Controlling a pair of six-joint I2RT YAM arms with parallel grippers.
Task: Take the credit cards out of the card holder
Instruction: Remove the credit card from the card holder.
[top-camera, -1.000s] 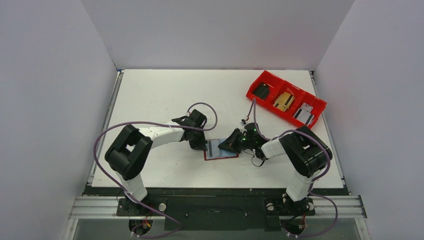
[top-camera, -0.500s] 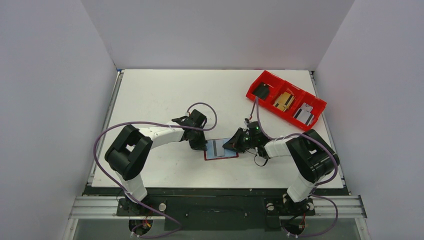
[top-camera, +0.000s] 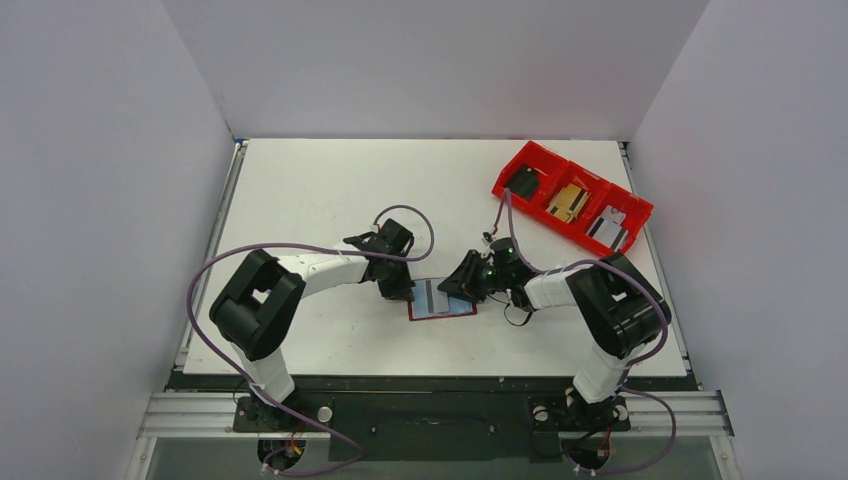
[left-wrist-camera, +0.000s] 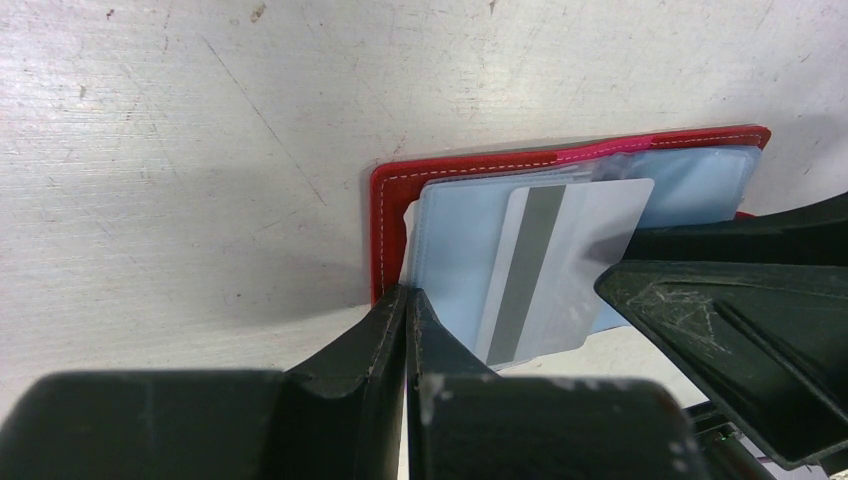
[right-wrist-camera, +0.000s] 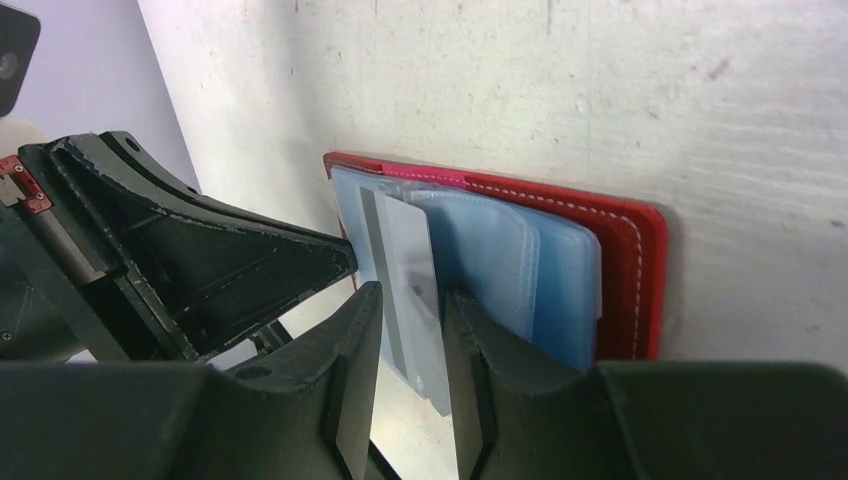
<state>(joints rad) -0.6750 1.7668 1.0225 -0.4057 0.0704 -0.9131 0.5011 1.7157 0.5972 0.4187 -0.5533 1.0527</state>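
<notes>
White table; card between right jaws, right-wrist view only

Bright, even light; blurry foreground

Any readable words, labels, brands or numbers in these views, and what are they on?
No text can be read anywhere.
Card: plain pale face with a grey stripe, no print showing.
Card holder: white stitching only, no logo visible.
Items in the red bin: too small to tell whether they carry any marking.
</notes>
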